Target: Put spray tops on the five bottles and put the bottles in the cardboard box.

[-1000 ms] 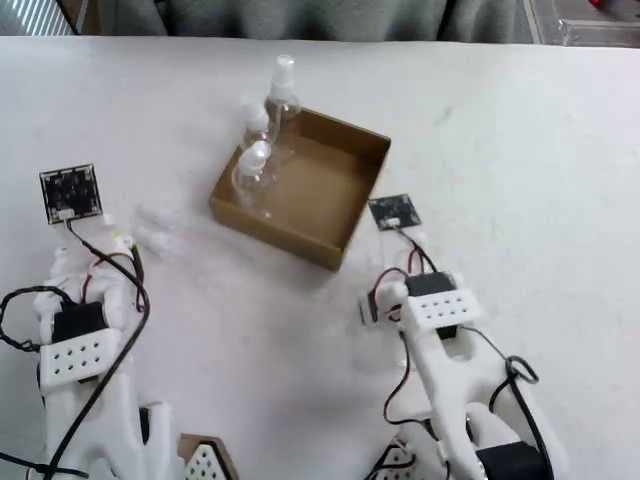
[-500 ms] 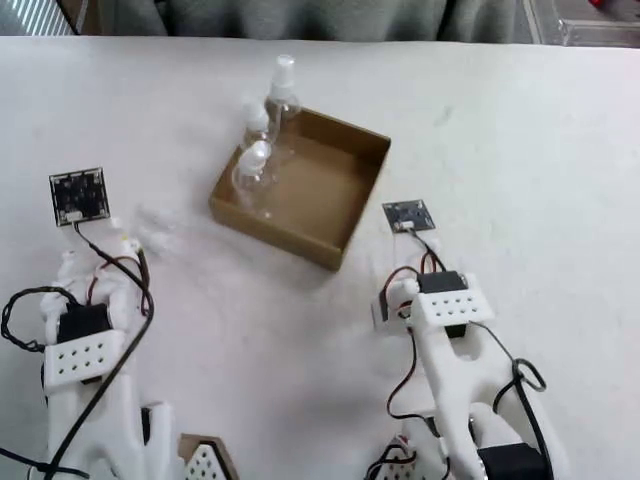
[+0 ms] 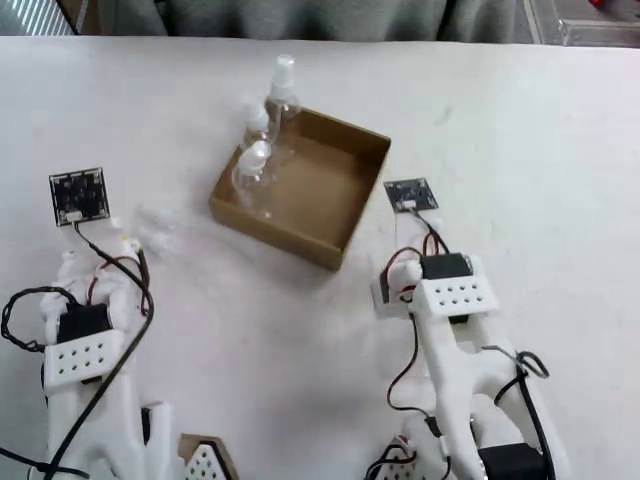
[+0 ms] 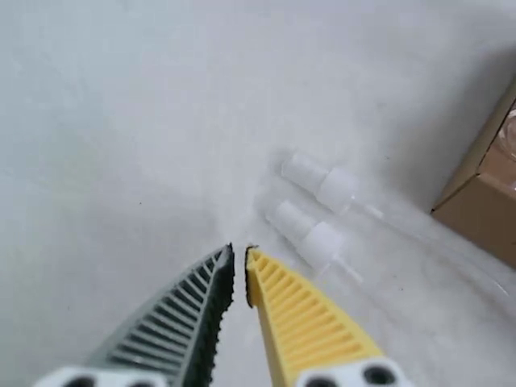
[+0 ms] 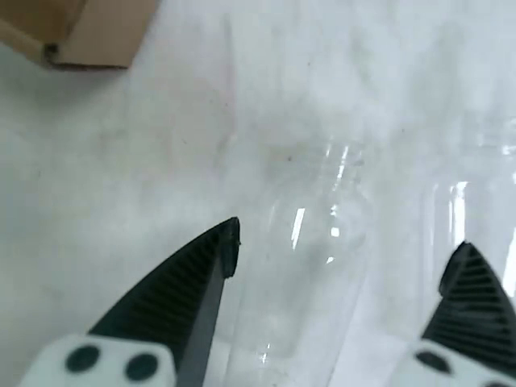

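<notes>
A brown cardboard box [image 3: 270, 228] sits in the upper middle of the high view, on the white counter [image 3: 520, 150]. Clear plastic bottles [image 3: 252, 170] stand at its upper-left corner. Two loose white spray tops [image 4: 322, 184] lie near the left hand [image 4: 239, 256], which is pinched narrow and holds nothing. The right hand [image 5: 348, 246] is spread wide around a clear bottle lying flat [image 5: 314, 274].

White arms [image 3: 452, 345], black servos [image 3: 447, 266], yellow-grey left hand [image 4: 239, 251]
</notes>
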Tool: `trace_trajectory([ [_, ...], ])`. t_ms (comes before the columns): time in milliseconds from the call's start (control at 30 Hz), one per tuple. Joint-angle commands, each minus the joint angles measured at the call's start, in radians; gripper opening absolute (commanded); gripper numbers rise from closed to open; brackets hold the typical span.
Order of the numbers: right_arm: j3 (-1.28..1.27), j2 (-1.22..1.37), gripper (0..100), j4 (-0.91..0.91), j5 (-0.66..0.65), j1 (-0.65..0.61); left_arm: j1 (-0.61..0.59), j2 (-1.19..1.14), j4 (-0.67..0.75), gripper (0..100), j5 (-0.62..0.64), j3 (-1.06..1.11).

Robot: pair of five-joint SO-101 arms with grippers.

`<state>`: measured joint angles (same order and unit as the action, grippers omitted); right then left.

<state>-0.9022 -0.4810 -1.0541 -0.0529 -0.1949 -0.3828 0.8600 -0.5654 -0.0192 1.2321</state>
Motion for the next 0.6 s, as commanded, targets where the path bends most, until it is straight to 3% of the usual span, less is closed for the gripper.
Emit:
trace_trajectory([
  [0,0.064,-0.018,26.2,-0.010,-0.005,0.012,0.013,0.033,0.023,4,-0.012,-0.011],
  [400,0.049,-0.015,33.0,-0.068,-0.014,0.018,0.013,0.031,0.023,4,-0.012,-0.011],
  [567,0.043,0.068,33.0,-0.041,-0.087,0.021,0.013,0.030,0.023,4,-0.012,-0.011],
])
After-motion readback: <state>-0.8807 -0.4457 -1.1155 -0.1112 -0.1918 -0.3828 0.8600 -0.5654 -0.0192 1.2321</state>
